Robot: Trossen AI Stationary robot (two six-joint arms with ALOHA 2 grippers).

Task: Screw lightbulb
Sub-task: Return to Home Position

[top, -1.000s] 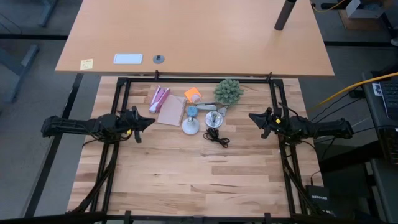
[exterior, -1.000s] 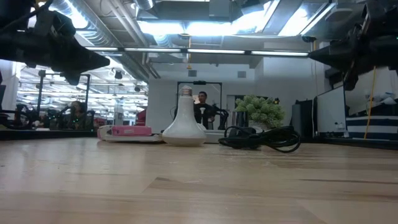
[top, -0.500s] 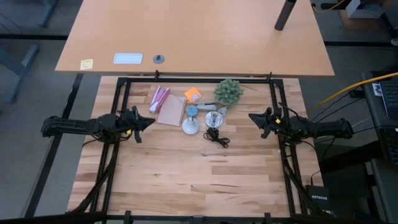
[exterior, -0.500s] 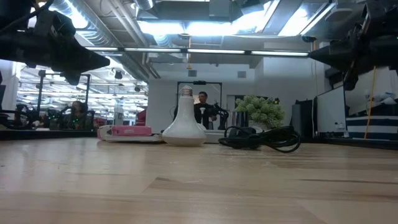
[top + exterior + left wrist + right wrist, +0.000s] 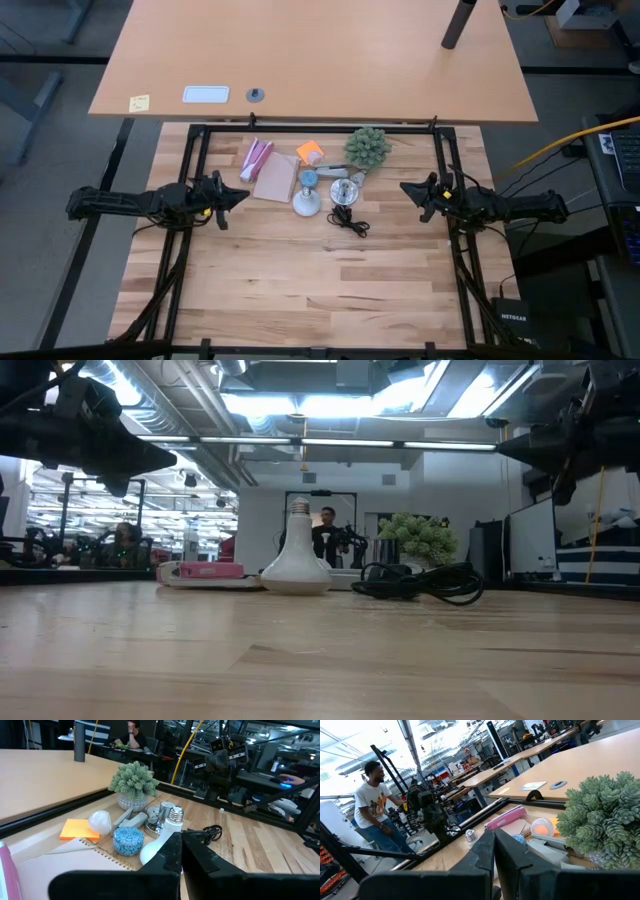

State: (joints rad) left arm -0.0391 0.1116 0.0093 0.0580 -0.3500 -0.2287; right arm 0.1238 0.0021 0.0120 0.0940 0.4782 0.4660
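The lightbulb [image 5: 307, 204] is white and stands on its rounded end on the wooden table, with its metal screw cap [image 5: 298, 507] up; it also shows in the left wrist view [image 5: 162, 837]. The shiny silver socket base [image 5: 343, 188] sits just right of it, and its black cord [image 5: 350, 222] lies coiled toward the near edge. My left gripper [image 5: 243, 196] hovers shut and empty left of the bulb, pointing at it. My right gripper [image 5: 404, 187] hovers shut and empty right of the socket, pointing left.
A blue round tin [image 5: 308, 180], a notebook [image 5: 275, 180], pink items [image 5: 255, 158], an orange pad [image 5: 310, 152] and a green spiky plant [image 5: 367, 147] crowd the far middle. A small white globe [image 5: 100, 822] lies by the orange pad. Bare wood lies toward the near edge. People show beyond the table.
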